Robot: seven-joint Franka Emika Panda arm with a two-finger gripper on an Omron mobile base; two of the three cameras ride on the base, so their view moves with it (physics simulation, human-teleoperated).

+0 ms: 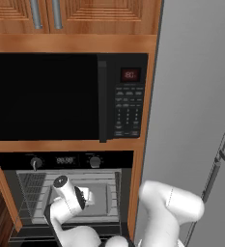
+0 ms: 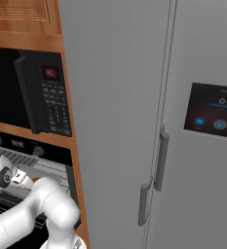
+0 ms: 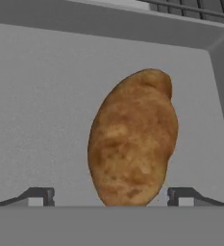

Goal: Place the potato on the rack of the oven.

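Observation:
The brown, lumpy potato (image 3: 132,144) lies on a flat grey tray (image 3: 41,105) with a raised rim, close in front of my hand. My gripper (image 3: 111,197) is open, its two dark fingertips (image 3: 41,196) standing wide on either side of the potato with a gap to each. In the left base view my gripper (image 1: 85,197) reaches into the oven (image 1: 65,160) cavity over that grey tray (image 1: 103,198), which rests on the wire rack (image 1: 32,190). From the right base view my hand (image 2: 18,178) is at the oven's opening.
A black microwave (image 1: 46,96) with a keypad sits right above the oven. Wood cabinetry (image 1: 138,183) frames the oven's sides. A tall grey fridge (image 2: 134,97) with handles stands close on the right. The tray's raised rim (image 3: 219,48) walls in the potato.

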